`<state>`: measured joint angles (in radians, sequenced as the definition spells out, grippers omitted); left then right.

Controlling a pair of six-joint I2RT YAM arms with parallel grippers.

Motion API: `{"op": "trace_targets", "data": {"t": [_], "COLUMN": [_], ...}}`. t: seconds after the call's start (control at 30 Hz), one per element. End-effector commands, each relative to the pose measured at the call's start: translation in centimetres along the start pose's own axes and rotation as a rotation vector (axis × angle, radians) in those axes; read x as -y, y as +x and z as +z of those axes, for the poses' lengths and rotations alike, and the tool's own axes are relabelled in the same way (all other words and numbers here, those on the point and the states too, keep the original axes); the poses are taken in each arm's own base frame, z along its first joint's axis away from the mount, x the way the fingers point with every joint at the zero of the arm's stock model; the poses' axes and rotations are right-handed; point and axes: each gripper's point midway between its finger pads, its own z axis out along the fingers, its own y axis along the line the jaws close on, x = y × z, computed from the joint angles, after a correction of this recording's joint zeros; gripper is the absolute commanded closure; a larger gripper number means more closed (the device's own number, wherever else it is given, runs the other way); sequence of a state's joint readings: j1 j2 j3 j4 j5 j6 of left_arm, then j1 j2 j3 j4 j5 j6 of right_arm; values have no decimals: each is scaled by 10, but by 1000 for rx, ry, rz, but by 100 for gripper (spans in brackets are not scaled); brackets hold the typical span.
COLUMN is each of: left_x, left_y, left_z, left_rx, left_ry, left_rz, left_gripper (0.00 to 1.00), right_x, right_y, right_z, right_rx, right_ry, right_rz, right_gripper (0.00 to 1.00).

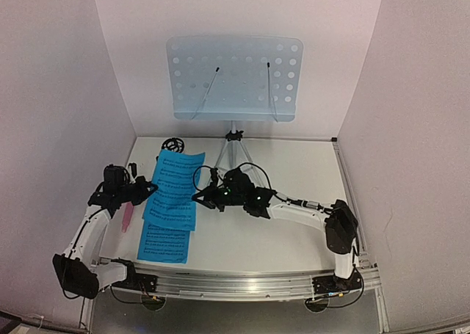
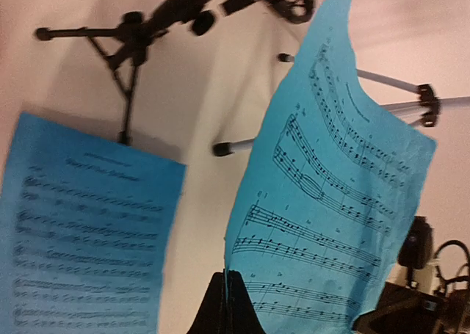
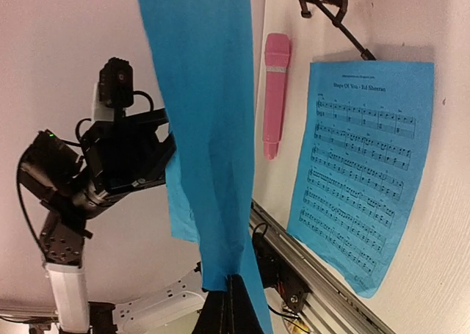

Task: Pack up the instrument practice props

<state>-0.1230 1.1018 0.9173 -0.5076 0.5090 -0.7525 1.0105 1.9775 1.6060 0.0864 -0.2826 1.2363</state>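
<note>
Two end effectors on one page | left end effector (image 2: pixel 228 290) and right end effector (image 3: pixel 229 293) each pinched tight on opposite edges of blue sheet (image 1: pixel 176 191), partly raised off worktop (image 1: pixel 279 238) | advice: move both together, even tension, paper tears easily | second sheet (image 1: pixel 163 244) flat beneath | pink microphone (image 3: pixel 275 92) just beside | small tripod (image 2: pixel 132 33) and music stand (image 1: pixel 235 77) legs behind could snag.

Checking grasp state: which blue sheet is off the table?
The far sheet, pinched by left end effector and right end effector; the near sheet lies flat.
</note>
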Motion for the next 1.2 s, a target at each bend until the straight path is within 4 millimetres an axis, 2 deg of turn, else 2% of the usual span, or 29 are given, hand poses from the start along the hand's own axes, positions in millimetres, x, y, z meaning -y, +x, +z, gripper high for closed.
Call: {"op": "trace_targets", "data": {"t": [0.0, 0.07, 0.13, 0.27, 0.4, 0.57, 0.73, 0.8, 1.0, 1.17], "left_x": [-86, -97, -98, -119, -134, -142, -141, -138, -160, -163], "left_y": [37, 38, 35, 52, 64, 57, 38, 39, 46, 41], "left_z": [-27, -32, -34, -30, -20, -16, -13, -8, 3, 7], "left_rx": [-97, -90, -84, -176, -193, -140, -103, -132, -183, -169], "left_ry": [-419, -479, -496, -566, -559, -567, -566, -541, -600, -599], "left_rz": [71, 61, 64, 9, -30, -12, 88, 87, 58, 88], "left_gripper": [100, 100, 100, 100, 100, 100, 100, 100, 100, 100], "right_x": [34, 49, 59, 76, 97, 119, 118, 120, 136, 141], "right_y": [20, 25, 29, 33, 43, 53, 59, 60, 64, 65], "right_z": [41, 54, 65, 85, 92, 100, 108, 107, 109, 113], "right_rx": [-21, -31, -40, -66, -88, -106, -67, -37, -2, -8], "right_ry": [79, 103, 120, 153, 215, 253, 266, 281, 322, 325], "right_rz": [-17, 10, 24, 55, 39, 44, 44, 37, 38, 39], "right_gripper": [100, 100, 100, 100, 100, 100, 100, 100, 100, 100]}}
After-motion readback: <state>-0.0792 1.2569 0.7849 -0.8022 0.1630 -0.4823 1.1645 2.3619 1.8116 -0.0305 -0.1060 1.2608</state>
